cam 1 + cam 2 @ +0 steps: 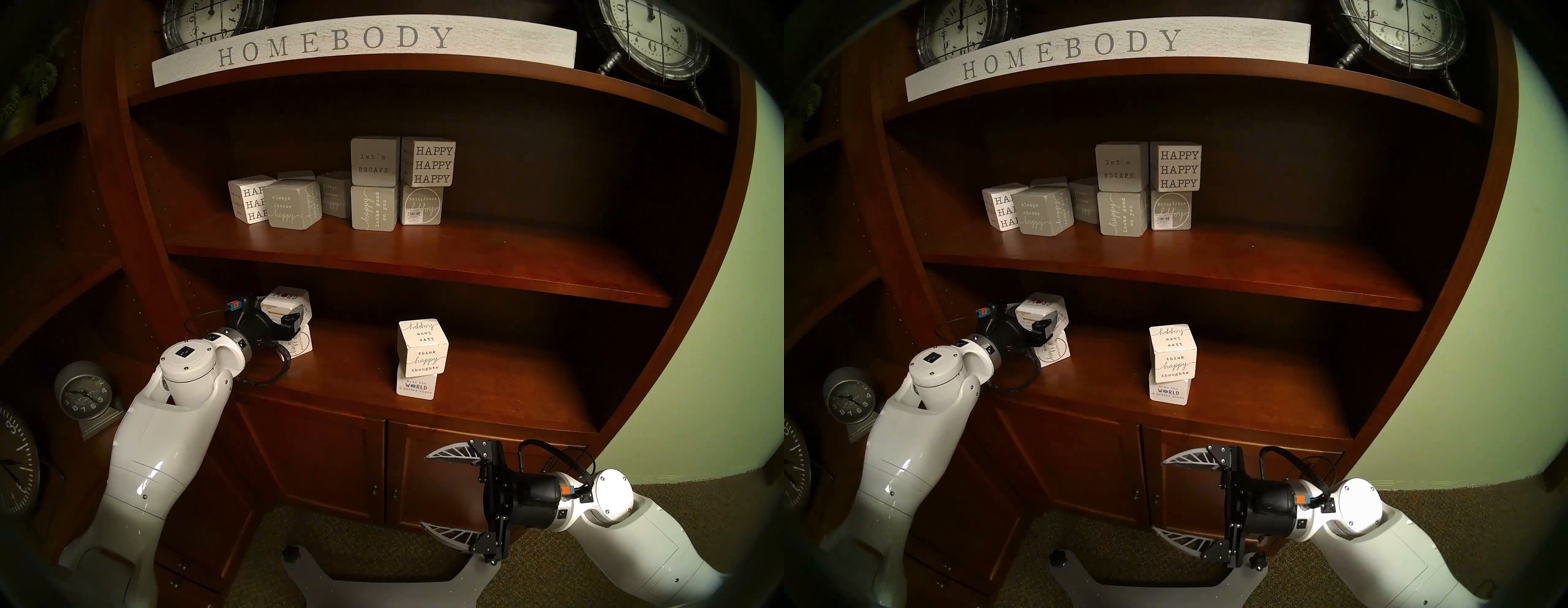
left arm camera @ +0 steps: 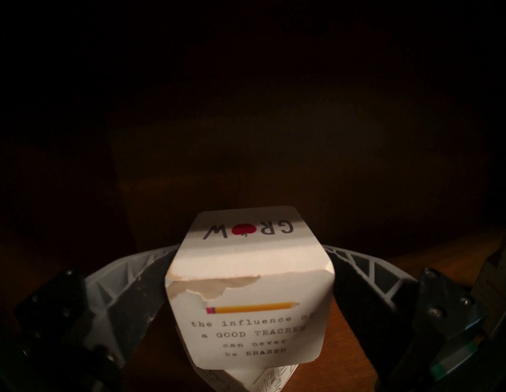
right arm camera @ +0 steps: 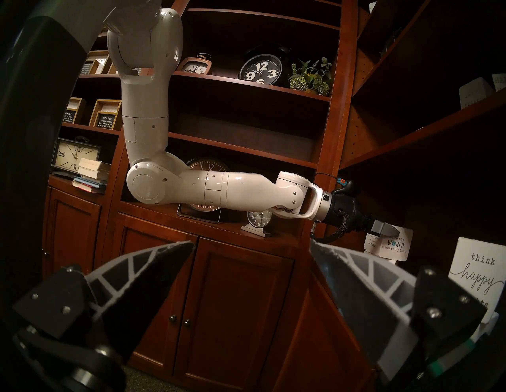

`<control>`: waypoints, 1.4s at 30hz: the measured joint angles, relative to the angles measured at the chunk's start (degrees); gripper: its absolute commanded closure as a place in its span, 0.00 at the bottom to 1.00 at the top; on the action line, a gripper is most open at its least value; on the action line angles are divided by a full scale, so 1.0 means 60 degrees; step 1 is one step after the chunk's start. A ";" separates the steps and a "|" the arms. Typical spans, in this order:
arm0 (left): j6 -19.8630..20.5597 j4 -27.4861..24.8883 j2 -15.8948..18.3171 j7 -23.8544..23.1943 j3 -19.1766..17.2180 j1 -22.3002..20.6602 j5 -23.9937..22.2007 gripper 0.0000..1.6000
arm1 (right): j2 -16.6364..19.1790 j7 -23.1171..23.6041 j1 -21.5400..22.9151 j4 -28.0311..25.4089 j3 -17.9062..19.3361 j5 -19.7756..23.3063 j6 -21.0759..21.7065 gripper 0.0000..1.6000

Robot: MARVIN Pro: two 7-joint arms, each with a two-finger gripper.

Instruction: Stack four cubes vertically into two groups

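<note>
Currently, the GROW cube (image 2: 250,284), twisted atop the circled-script cube (image 1: 300,344) well left of the think-happy stack (image 1: 420,361), is being flanked by the left end effector (image 2: 250,276), its fingers seemingly parted, so toppling is being risked during withdrawal.

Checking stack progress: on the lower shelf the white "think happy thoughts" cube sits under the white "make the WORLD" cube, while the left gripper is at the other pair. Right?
Not quite: the white wooden "think happy thoughts" cube sits on top of the white "make the WORLD" cube, not under it, as the head view shows. The left gripper is indeed at the other pair.
</note>
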 measured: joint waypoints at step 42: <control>-0.0297 -0.0156 0.0174 -0.0135 -0.0126 -0.0013 0.0305 0.00 | -0.0070 0.0068 -0.0023 0.0000 0.0072 -0.0027 0.0038 0.00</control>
